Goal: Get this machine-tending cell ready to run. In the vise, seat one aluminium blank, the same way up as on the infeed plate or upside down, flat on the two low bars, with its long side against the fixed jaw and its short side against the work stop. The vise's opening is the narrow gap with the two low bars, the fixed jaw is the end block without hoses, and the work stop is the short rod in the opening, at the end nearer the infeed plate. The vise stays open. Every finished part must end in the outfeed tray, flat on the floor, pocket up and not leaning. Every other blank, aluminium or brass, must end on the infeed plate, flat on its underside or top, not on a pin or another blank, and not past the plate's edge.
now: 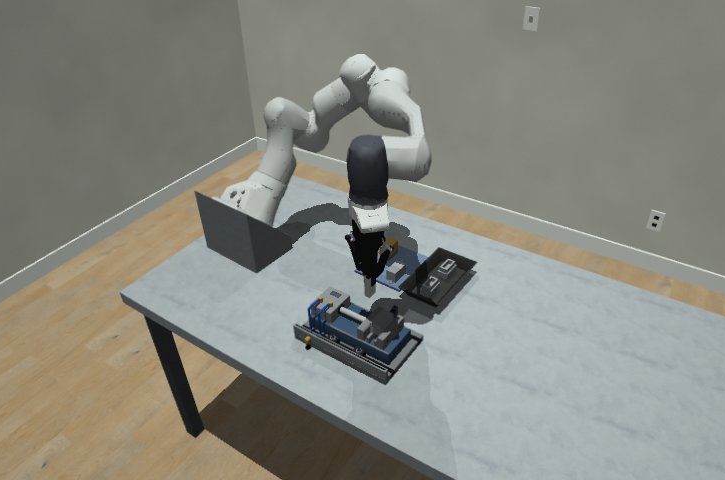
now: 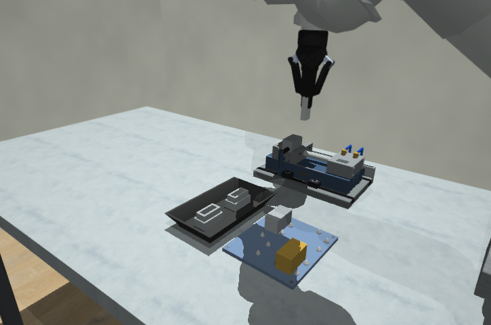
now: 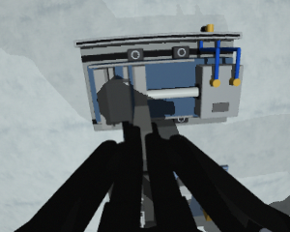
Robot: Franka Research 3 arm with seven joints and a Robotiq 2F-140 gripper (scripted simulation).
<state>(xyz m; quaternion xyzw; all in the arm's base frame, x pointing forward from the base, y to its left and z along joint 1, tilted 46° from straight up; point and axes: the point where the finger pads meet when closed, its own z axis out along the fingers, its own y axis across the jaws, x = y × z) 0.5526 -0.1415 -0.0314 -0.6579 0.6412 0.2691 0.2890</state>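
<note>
My gripper [image 1: 369,291] is shut on an aluminium blank, hanging well above the table near the vise [image 1: 357,333]; it also shows in the exterior view [image 2: 305,114] and the wrist view [image 3: 144,130]. The vise [image 2: 315,168] lies under it, with the hose block [image 2: 345,164] at one end and the fixed jaw [image 2: 290,144] at the other. I cannot tell whether a blank lies in its opening. On the infeed plate stand one aluminium blank [image 2: 278,220], at the edge nearest the tray, and one brass blank [image 2: 290,256]. The outfeed tray [image 2: 221,206] holds two finished parts [image 2: 207,214] [image 2: 238,196], pocket up.
A grey box [image 1: 238,232] stands at the robot's base on the far left of the table. The tray, the plate and the vise sit close together near the table's middle.
</note>
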